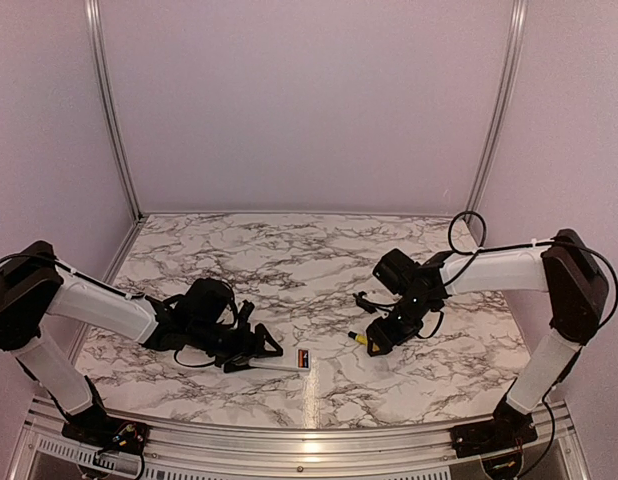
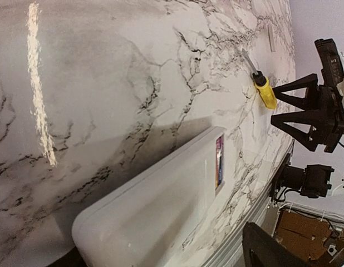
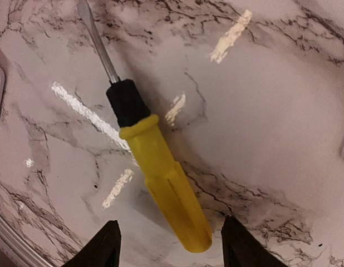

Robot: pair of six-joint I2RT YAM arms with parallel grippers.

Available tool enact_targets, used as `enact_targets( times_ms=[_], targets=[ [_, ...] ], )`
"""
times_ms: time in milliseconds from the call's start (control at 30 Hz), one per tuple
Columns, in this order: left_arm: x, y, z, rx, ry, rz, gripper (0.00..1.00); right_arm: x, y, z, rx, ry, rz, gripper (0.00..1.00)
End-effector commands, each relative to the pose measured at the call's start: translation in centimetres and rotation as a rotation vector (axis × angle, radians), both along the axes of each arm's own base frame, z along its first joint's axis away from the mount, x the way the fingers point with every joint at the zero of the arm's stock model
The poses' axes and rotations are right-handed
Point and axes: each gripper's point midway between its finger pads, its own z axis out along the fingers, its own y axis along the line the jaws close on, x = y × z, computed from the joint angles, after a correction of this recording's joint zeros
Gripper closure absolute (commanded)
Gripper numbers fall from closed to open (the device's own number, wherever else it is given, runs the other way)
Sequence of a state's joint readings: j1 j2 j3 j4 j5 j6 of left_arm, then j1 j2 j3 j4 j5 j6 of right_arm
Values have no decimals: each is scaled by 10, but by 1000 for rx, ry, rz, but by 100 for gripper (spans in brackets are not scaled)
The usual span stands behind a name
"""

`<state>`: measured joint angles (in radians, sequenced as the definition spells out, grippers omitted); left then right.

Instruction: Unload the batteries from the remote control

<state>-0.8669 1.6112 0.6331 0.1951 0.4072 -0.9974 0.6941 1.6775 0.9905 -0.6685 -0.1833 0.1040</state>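
The white remote control (image 1: 285,362) lies flat near the table's front, its open bay showing the red batteries (image 1: 303,358). My left gripper (image 1: 266,352) is open with the remote's near end between its jaws. One dark finger (image 2: 269,249) stands apart from the remote control (image 2: 161,206), and the batteries (image 2: 219,160) sit in the bay at its far end. My right gripper (image 3: 172,247) is open. Its black fingers (image 3: 104,247) flank the butt of a yellow screwdriver (image 3: 169,189) without touching it. From above, the right gripper (image 1: 373,343) hovers over that screwdriver (image 1: 361,338).
The screwdriver (image 2: 265,92) lies on the marble right of the remote, its metal shaft pointing away from the handle. A small white flat piece (image 2: 270,38) rests farther back. An aluminium rail (image 1: 309,432) edges the table front, and pale walls enclose the other sides.
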Motion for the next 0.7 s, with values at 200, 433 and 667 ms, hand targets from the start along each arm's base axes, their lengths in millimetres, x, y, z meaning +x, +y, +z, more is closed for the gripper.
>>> enact_targets(
  times_ms=[200, 433, 667],
  targets=[
    [6, 18, -4, 166, -60, -10, 11, -4, 2, -14, -57, -14, 21, 41],
    [11, 32, -2, 237, -95, 5, 3, -9, 10, -21, -80, -14, 39, 47],
    [14, 48, 14, 267, -168, 42, 1, -9, 9, -23, -79, -18, 39, 69]
  ],
)
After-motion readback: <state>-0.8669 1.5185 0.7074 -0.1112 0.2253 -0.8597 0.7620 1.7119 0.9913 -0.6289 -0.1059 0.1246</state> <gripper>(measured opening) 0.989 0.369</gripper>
